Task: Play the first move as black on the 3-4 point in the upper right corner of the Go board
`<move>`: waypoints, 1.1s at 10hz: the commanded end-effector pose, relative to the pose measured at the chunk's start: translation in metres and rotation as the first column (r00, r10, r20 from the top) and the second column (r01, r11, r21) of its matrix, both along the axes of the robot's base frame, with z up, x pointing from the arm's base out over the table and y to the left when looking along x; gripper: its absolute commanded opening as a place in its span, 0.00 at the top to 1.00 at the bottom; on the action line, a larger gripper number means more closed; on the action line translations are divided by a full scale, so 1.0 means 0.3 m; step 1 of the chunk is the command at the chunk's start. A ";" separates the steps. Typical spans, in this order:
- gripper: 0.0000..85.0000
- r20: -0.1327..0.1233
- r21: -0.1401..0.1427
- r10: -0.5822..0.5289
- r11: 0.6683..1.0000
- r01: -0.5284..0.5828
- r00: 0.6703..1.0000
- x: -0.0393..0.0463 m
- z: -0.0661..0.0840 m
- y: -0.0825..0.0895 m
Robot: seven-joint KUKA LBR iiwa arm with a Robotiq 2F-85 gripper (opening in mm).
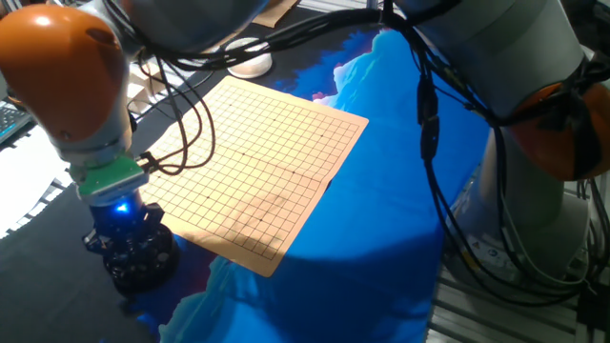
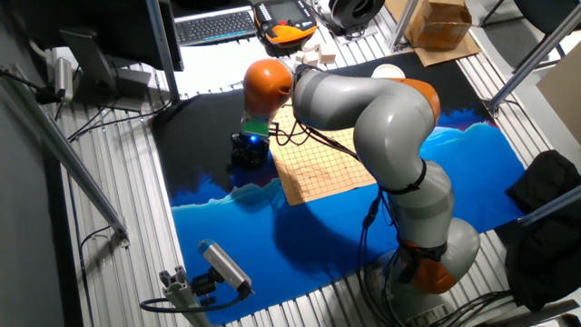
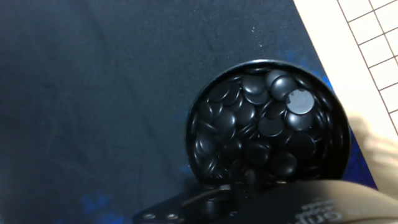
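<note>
Tool [image 1: 129, 250] over one bowl [image 3: 339, 134] heaped with uncountable black stones [image 3: 249, 134].

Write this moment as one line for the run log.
phase: reaching for stone | gripper: over bowl of black stones, grip state unclear | Go board: no stones on it

I see glossy black stones [image 3: 258, 134] heaped in a round black bowl [image 3: 339, 134] with a smooth, faintly shiny rim. My board [image 1: 262, 157] looks like pale matt wood with thin printed lines. Under it lies a cloth [image 1: 381, 238], blue and black, soft and slightly wrinkled, matt all over. The arm [image 2: 381, 109] has smooth grey shells with glossy orange caps, plastic by the look. Around the cloth I see the ribbed bare metal table top.
</note>
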State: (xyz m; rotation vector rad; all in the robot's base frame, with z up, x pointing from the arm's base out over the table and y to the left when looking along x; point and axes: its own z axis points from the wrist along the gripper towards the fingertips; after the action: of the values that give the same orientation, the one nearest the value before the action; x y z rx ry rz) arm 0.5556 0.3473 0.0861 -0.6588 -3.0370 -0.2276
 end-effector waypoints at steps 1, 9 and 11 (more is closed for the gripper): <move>0.60 0.001 -0.001 -0.001 1.000 0.001 1.000 0.000 -0.002 0.000; 0.60 0.018 0.000 0.002 1.000 -0.002 1.000 -0.006 -0.042 0.012; 0.60 0.022 -0.007 -0.002 1.000 0.003 1.000 -0.015 -0.053 0.023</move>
State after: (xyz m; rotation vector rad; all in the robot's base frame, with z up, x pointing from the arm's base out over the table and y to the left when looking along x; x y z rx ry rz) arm 0.5511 0.3541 0.0704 -0.6646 -3.0601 -0.2264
